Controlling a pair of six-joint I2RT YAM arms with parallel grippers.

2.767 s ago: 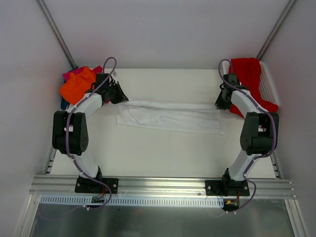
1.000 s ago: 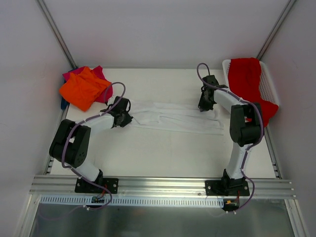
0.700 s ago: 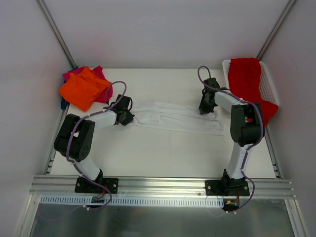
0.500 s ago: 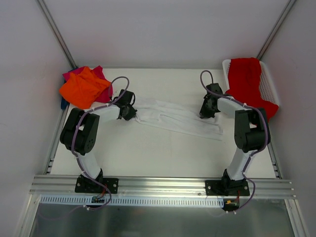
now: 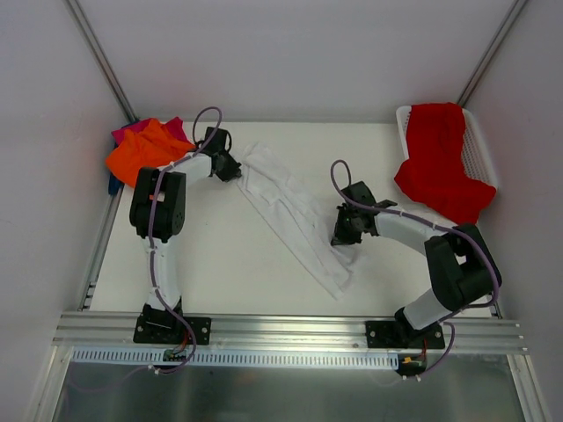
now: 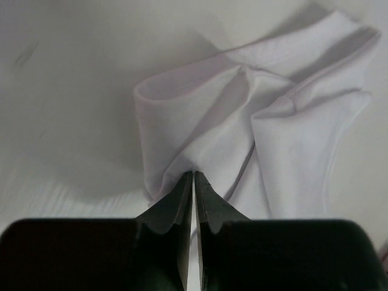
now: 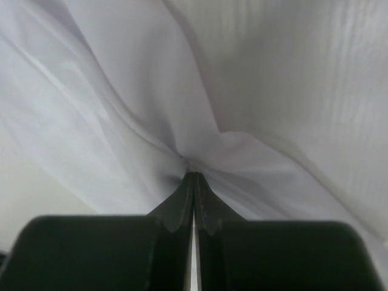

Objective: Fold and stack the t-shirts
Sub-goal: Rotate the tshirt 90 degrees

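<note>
the white t-shirt [image 5: 295, 214] has swung diagonal, a long folded strip.

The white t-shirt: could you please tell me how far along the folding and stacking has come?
Looks done: the orange t-shirt lies on the magenta-pink t-shirt at the far left. In hand: the white t-shirt, a long strip lying diagonally, with the left tool and right tool each shut on it. Left: the red t-shirt hangs over the basket, unfolded.

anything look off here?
The white t-shirt lies as a rumpled strip, diagonal across the table, pinched near each end by the left hand and right hand. The red shirt spills over the basket rim.
</note>
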